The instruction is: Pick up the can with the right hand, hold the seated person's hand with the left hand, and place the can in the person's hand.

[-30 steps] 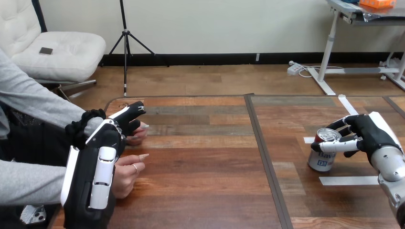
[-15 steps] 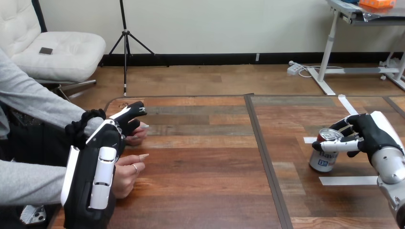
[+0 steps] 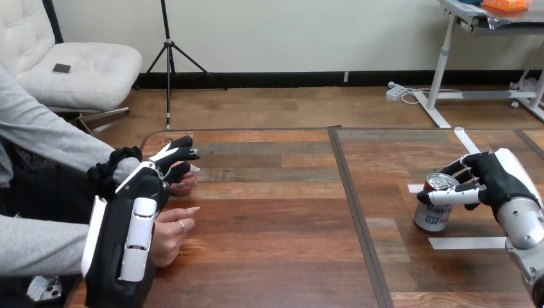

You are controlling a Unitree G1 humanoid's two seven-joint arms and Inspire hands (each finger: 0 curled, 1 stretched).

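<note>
Little has changed since a second ago in the head view: the right hand [image 3: 497, 183] has only settled a touch closer round the can [image 3: 433, 215], which has barely stirred from its spot. The can stands upright on the right half of the wooden table [image 3: 276, 244], between two strips of white tape [image 3: 467, 242], with the right hand's thumb laid across its front near the rim and its fingers curled behind the top. Well apart, at the table's left edge, the left hand [image 3: 131, 212] lies over the person's farther hand [image 3: 185, 186] and just beside the person's nearer hand [image 3: 168, 234]; whether it actually grips either cannot be told from here. The trouble ahead looks twofold. A grasp this high on the can may let the body swing or slip once it leaves the wood, and a tilt on the long carry across the table could drop it. At the far end, the left hand covers much of the hand meant to receive the can, so unless a palm is turned up and left clear, the can may meet knuckles, not a waiting palm.
</note>
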